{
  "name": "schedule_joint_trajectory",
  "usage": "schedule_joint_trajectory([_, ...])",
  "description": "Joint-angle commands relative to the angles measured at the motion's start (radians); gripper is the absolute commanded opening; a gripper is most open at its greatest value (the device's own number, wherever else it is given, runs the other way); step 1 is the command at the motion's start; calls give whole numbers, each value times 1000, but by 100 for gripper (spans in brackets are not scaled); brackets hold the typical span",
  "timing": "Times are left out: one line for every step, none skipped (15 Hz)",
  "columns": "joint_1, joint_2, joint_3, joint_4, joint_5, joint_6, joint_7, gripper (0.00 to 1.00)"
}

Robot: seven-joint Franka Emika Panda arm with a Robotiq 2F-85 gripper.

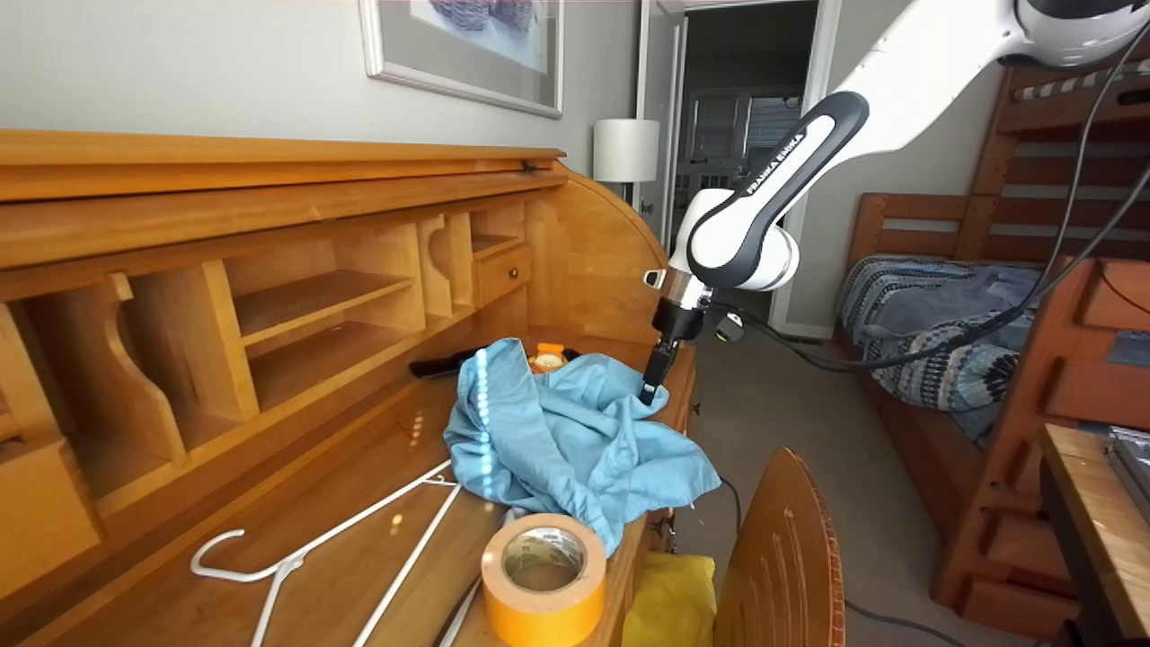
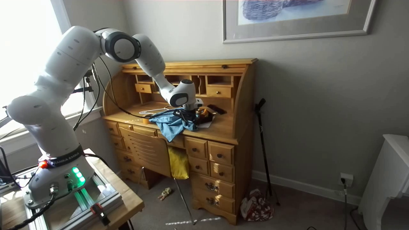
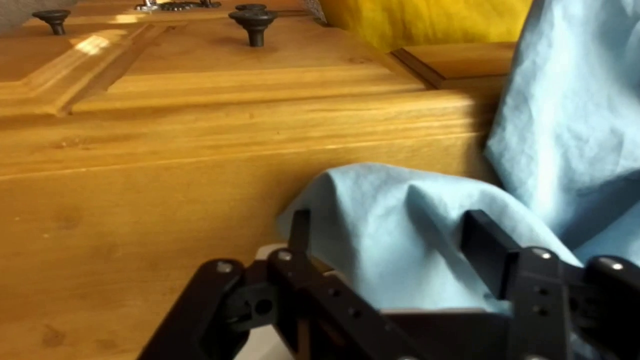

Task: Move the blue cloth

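The Franka Emika Panda arm [image 2: 123, 49] rises from its base above a wooden table [image 2: 129, 198] in an exterior view, bends over at the elbow and slopes its forearm down toward the roll-top desk [image 1: 359, 467]. At the wrist it turns steeply downward, so that the Robotiq gripper [image 3: 388, 225] points at the desk surface, a little tilted, its tips down at the fabric. The wrist view shows the fingers [image 3: 485, 250] standing well apart, with a raised fold of the light sky-blue cloth [image 1: 575, 431] in much of the gap between them. Whether either pad presses on the fabric, I cannot tell.

The cloth lies in a wrinkled heap along the front of the desk, partly hanging over the edge toward the wooden chair [image 2: 148, 153]. The gripper is at one margin of it; in the wrist view the larger folds spread beyond the finger on the picture's right. In an exterior view a white clothes hanger [image 1: 368, 513] and a yellow-orange tape roll [image 1: 544, 615] lie past the cloth from the gripper.
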Motion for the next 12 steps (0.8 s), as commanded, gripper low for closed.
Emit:
schedule_joint_trajectory([1, 33, 4, 51, 10, -27, -16, 48])
schedule_joint_trajectory([4, 35, 1, 54, 9, -28, -13, 41])
schedule_joint_trajectory([9, 37, -3, 56, 8, -24, -7, 34])
schedule_joint_trajectory([13, 37, -8, 58, 6, -22, -2, 27])
schedule_joint_trajectory([15, 38, -10, 60, 5, -23, -2, 19])
schedule_joint_trajectory([30, 36, -24, 59, 1, -15, 16, 13])
schedule_joint_trajectory([59, 33, -53, 62, 0, -17, 60, 5])
schedule_joint_trajectory([99, 29, -90, 63, -3, -6, 118, 1])
schedule_joint_trajectory([142, 25, -125, 59, -5, 20, 179, 0])
schedule_joint_trajectory([173, 20, -142, 53, -2, 45, 224, 0])
schedule_joint_trajectory([193, 11, -142, 42, 4, 90, 250, 0])
schedule_joint_trajectory([210, 7, -141, 39, 8, 133, 273, 1])
